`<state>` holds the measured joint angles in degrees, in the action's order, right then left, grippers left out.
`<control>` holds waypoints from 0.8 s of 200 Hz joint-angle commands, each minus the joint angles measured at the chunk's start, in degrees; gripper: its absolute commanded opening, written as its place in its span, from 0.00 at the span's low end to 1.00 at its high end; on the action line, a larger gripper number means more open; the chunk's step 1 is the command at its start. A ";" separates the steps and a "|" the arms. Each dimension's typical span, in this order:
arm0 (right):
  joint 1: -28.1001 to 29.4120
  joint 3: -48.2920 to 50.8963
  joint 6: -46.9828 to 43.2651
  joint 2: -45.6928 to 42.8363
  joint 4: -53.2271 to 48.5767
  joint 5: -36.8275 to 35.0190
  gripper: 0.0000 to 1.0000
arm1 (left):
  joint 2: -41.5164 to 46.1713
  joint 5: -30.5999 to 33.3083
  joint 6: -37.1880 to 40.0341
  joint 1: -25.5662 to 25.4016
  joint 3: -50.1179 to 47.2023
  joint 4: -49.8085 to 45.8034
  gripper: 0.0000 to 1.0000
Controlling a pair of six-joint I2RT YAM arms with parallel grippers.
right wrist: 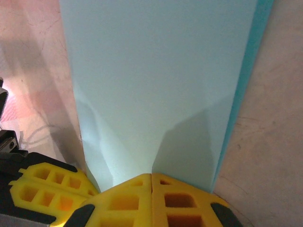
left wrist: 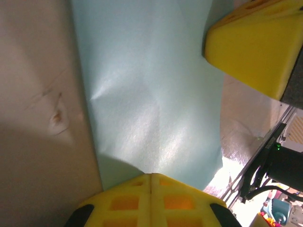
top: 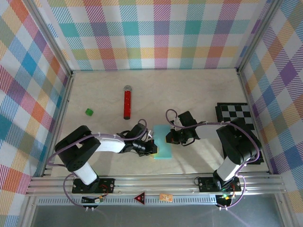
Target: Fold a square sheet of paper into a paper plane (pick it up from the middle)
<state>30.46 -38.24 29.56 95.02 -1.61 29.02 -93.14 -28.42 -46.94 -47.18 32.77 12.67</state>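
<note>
Pale tabletop (top: 199, 90): I have both arms bent low, left gripper (top: 150, 147) and right gripper (top: 168, 137) fully closed, tips at opposite long edges of the folded cyan sheet (top: 163, 152), which runs lengthwise toward the back wall (top: 156, 33).

You're facing a small booth: a back wall (top: 156, 35) of pastel plaid cloth, with the same cloth on the left wall (top: 23, 94) and right wall (top: 279, 85). Slim metal posts (top: 51, 42) run up the corners. The table (top: 199, 90) is pale beige with a faint marbled grain. Aluminium rails (top: 156, 183) cross its near edge, and a grey floor (top: 52, 213) lies below them. The light is even and the shadows are soft.
</note>
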 commanded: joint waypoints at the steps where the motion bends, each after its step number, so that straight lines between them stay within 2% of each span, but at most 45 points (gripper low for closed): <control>1: -0.40 2.60 -0.71 1.75 -7.50 -7.31 0.00 | 1.76 2.01 -0.21 -0.49 -6.34 -6.18 0.00; 36: -0.48 2.21 -1.20 1.33 -8.17 -7.48 0.00 | 7.28 1.82 -0.04 -0.80 -6.40 -7.46 0.00; 72: -0.66 2.30 -1.29 0.99 -8.25 -7.48 0.00 | 10.50 1.32 0.68 -1.06 -0.48 -11.00 0.00; 127: -0.75 2.56 -0.70 1.16 -7.46 -7.22 0.00 | 2.89 -2.29 0.70 -3.02 4.73 -6.98 0.00; 160: -0.75 2.70 -0.58 1.04 -7.26 -7.22 0.00 | -1.18 -1.45 0.33 -4.15 1.32 -3.63 0.00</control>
<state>30.39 -38.24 29.54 94.65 -2.39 28.56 -92.05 -29.08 -46.92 -50.54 36.73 7.20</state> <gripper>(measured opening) 0.064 0.048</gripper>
